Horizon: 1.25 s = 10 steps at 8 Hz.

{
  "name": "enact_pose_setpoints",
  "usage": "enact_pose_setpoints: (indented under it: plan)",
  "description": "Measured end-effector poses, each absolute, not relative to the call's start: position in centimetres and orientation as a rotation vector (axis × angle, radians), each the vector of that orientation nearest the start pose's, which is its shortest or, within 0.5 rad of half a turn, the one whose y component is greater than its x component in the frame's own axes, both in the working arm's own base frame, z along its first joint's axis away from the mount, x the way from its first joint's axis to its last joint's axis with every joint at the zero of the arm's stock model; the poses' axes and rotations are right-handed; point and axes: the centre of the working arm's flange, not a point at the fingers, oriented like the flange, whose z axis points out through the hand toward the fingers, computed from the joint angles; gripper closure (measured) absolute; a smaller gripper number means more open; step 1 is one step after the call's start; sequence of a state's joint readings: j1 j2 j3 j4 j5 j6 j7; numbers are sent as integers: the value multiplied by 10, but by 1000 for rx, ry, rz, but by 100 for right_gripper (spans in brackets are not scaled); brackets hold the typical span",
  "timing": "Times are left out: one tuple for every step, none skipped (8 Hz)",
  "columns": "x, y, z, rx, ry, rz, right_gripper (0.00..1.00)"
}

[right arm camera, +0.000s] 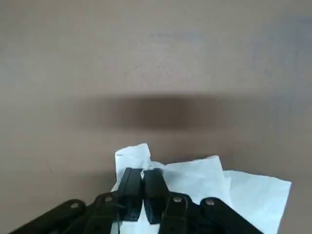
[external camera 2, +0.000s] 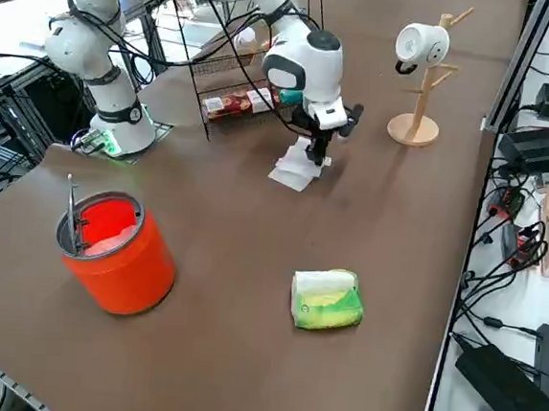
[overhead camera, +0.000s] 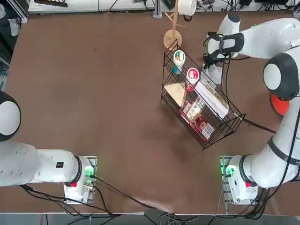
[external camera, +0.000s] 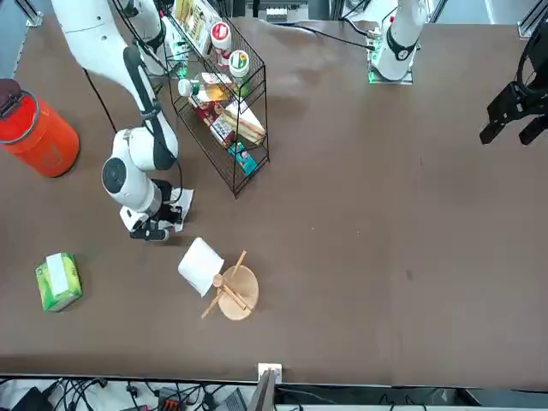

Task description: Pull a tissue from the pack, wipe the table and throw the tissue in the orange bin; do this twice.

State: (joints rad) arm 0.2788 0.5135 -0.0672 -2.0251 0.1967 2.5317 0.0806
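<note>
Beside the black wire rack [overhead camera: 199, 101], the right hand [external camera 2: 317, 156] presses down on the table [external camera: 385, 223], its fingers [right arm camera: 131, 192] pinched together on a white tissue [right arm camera: 214, 180] lying flat there. The step in hand appears to be picking up the tissue after wiping; the next move calls for lifting it and carrying it across to the orange bin [external camera 2: 117, 249]. Something pale already lies in that bin, probably an earlier tissue. The pack [external camera 2: 326, 299] rests well apart, white top up. The rack holds packaged goods.
</note>
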Motion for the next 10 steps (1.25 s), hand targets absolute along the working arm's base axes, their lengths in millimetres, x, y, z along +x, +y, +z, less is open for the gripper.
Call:
enact_pose_setpoints:
  plan:
    - [587,122,192,-3066,40,33,96]
    - [586,116,192,-3071,52,62,96]
    - [584,107,194,-3085,52,110,96]
    - [581,95,196,-3111,37,150,96]
    - [576,83,197,-3137,26,178,96]
    - [571,75,194,-3155,18,197,96]
    - [566,68,192,-3165,6,212,96]
    - [560,60,192,-3171,-9,227,96]
    - [554,52,191,-3172,-19,243,96]
    - [547,49,192,-3171,-17,254,96]
